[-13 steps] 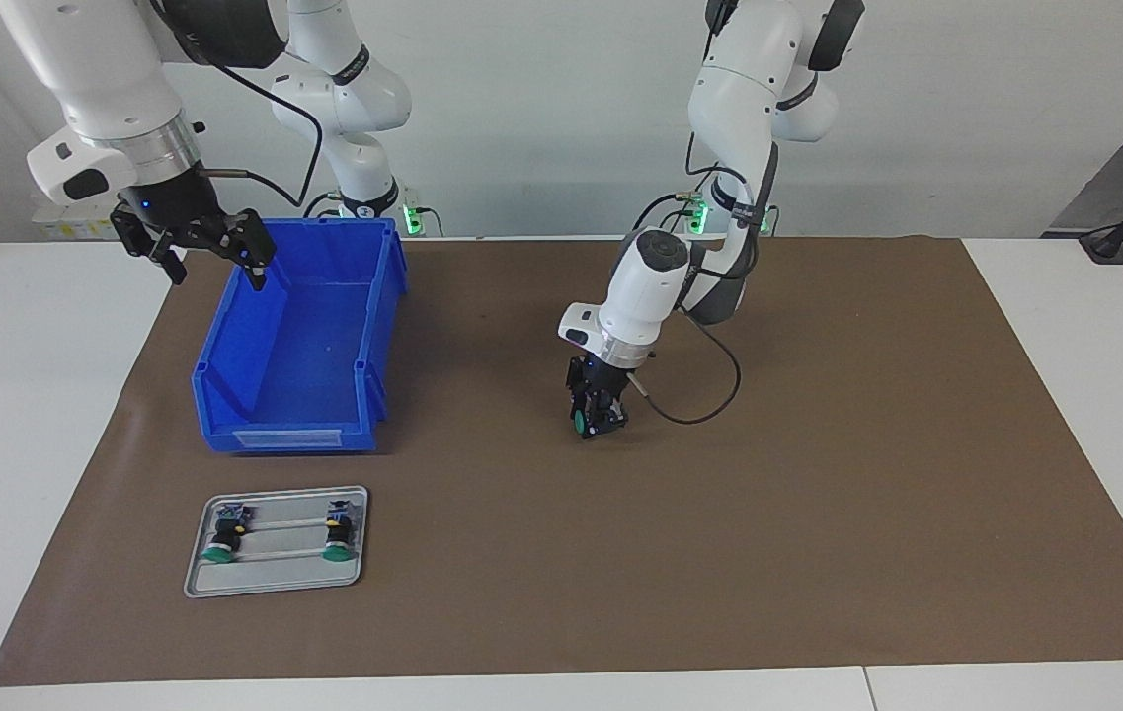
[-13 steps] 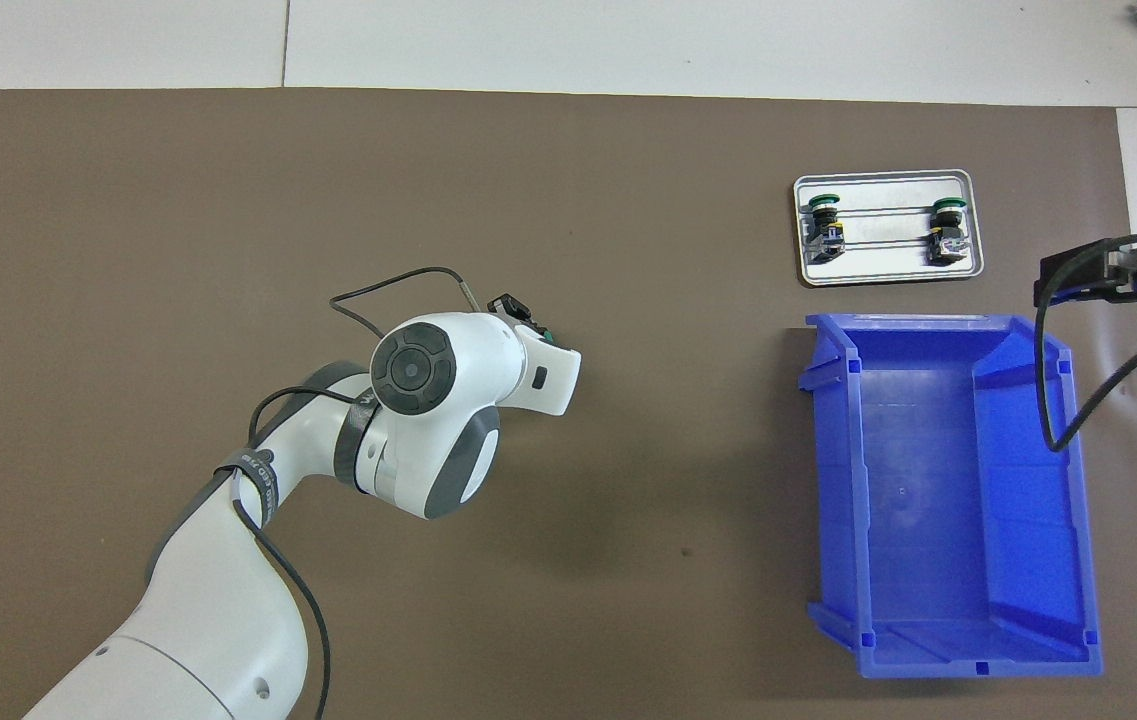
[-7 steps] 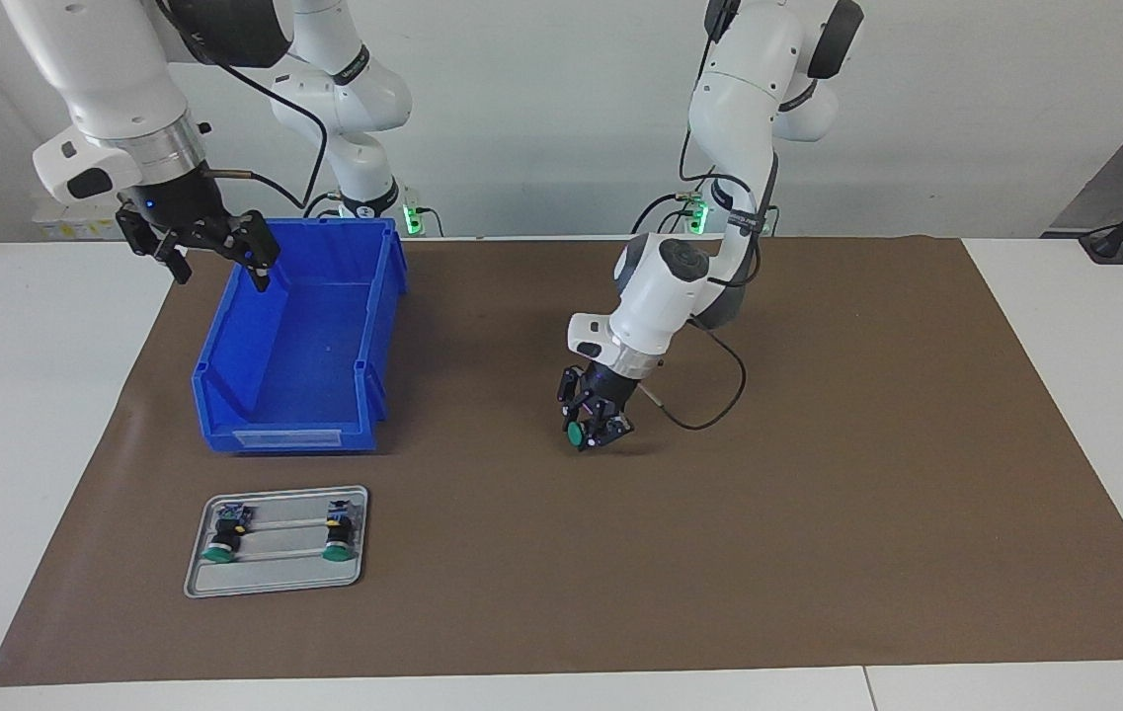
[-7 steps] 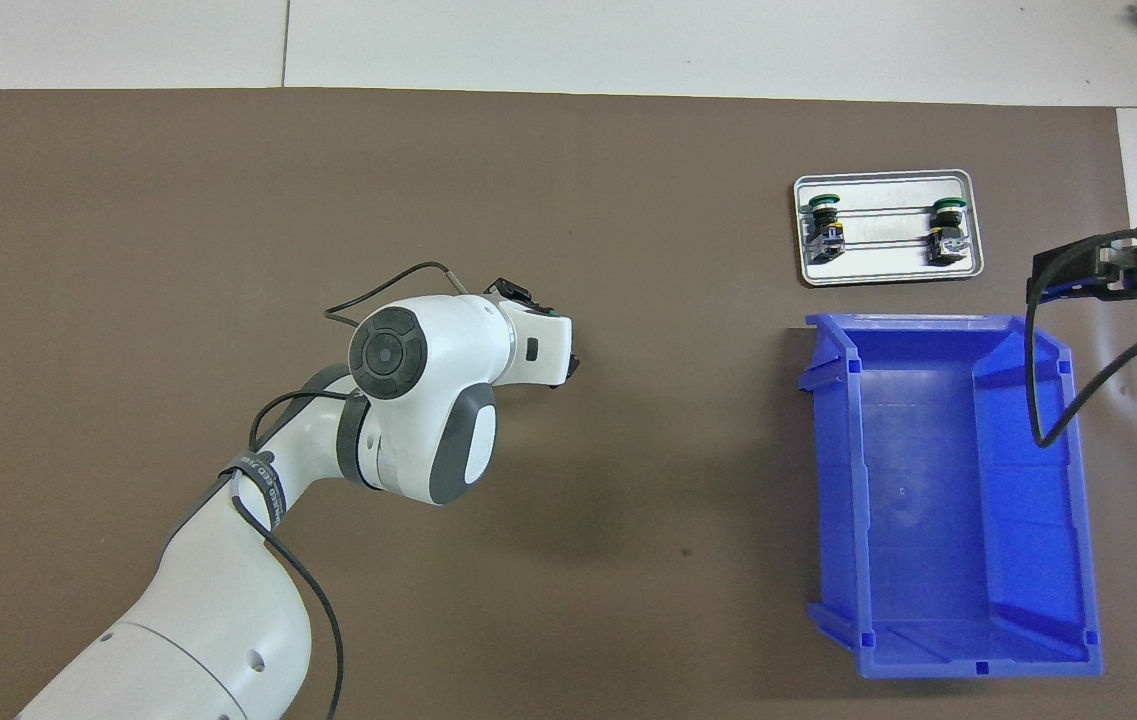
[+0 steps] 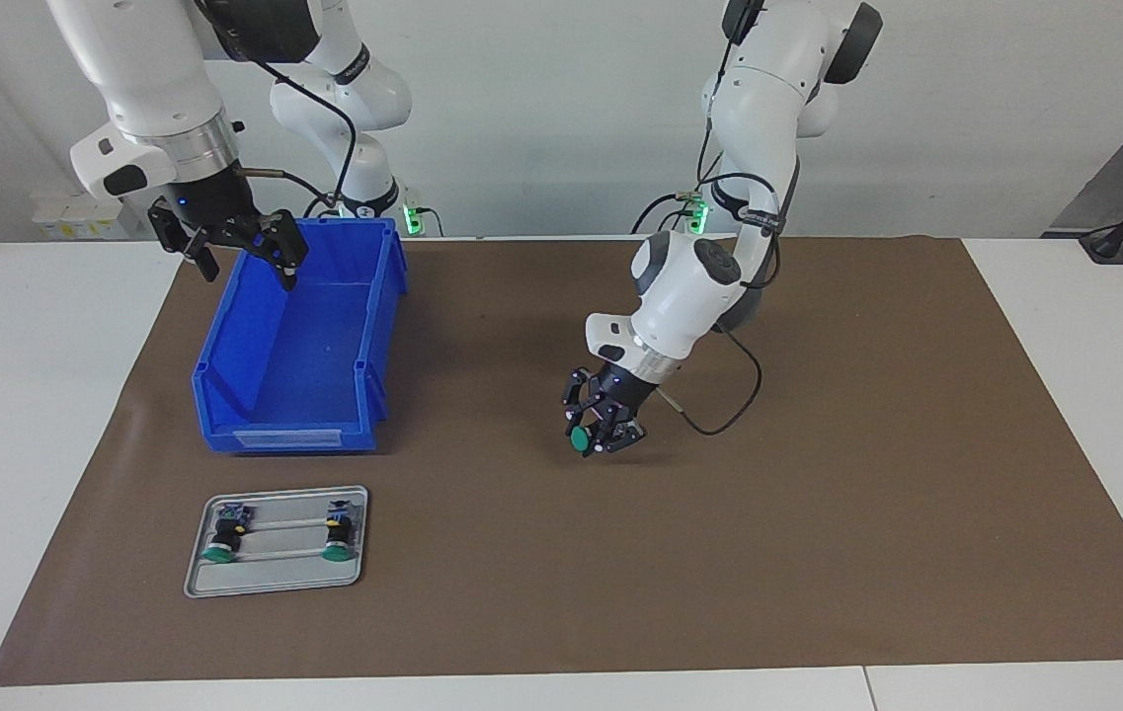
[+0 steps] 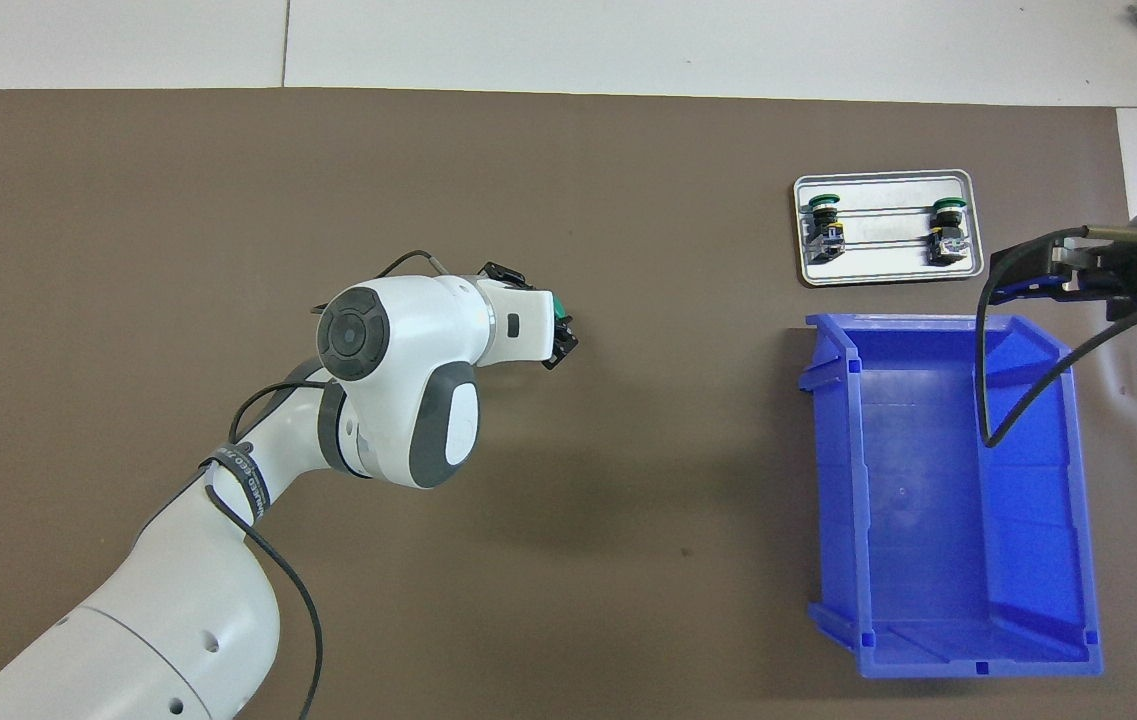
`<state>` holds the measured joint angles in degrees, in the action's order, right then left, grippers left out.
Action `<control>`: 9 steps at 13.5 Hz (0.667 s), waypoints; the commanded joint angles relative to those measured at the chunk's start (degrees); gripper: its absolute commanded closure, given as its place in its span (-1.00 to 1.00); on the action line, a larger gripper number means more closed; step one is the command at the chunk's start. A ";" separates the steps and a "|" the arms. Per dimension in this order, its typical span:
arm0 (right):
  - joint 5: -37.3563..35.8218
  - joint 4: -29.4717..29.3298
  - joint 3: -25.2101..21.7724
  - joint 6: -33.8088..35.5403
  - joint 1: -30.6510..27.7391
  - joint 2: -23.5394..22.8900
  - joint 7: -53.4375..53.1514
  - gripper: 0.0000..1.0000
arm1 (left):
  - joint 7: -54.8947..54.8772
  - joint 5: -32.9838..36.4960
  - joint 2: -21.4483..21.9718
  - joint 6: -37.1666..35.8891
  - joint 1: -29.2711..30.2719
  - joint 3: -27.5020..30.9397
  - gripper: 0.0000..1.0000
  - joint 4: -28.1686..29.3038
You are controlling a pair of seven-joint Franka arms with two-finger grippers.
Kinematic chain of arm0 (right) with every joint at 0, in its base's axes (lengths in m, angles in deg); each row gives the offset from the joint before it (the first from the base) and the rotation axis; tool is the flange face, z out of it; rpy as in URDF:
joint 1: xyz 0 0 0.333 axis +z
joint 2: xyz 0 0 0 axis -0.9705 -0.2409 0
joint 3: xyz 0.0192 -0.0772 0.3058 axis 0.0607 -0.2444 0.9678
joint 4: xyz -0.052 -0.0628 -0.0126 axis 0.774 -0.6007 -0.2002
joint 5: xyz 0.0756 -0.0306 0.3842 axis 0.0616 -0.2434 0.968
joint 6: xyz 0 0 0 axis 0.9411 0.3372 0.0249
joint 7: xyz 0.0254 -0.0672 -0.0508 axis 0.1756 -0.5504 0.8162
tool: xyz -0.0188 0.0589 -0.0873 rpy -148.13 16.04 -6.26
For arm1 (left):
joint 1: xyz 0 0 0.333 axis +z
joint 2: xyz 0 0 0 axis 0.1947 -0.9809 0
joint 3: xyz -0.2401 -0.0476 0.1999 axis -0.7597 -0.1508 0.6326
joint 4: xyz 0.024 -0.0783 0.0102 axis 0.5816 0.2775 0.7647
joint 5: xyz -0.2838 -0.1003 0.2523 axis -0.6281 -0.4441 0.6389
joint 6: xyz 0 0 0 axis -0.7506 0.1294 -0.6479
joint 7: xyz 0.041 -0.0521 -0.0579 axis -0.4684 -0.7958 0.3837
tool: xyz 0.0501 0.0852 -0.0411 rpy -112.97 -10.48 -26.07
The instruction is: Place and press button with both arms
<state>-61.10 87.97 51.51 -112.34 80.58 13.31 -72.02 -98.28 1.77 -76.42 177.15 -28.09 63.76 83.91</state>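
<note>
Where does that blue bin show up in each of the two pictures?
Facing view: the blue bin sits toward the picture's left, upper half, under the right gripper.
Overhead view: the same bin sits toward the picture's right, lower half.
Shared landmark: the metal tray, beside the bin, farther from the robots.

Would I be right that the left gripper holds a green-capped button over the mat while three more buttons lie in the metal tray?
Not quite: the metal tray holds two buttons, as the facing view shows. The left gripper does hold a green-capped button over the mat.
</note>
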 commanded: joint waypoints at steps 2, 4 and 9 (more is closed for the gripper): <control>0.38 2.11 0.27 -1.44 -0.92 1.63 0.31 -1.00 | -0.88 -1.00 0.00 -11.50 4.21 -0.92 1.00 -5.73; 0.03 2.11 0.27 -1.62 -0.92 1.63 1.97 -1.00 | -3.07 -1.09 0.87 -15.71 6.22 -1.27 1.00 -5.73; -2.17 2.55 0.18 -2.76 -1.89 1.63 8.57 -1.00 | -13.59 -7.72 4.12 -27.60 12.46 -1.45 1.00 -5.12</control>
<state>-62.50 88.18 51.38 -113.56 79.53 13.33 -65.85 -106.48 -0.76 -74.83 152.71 -18.52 63.06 77.68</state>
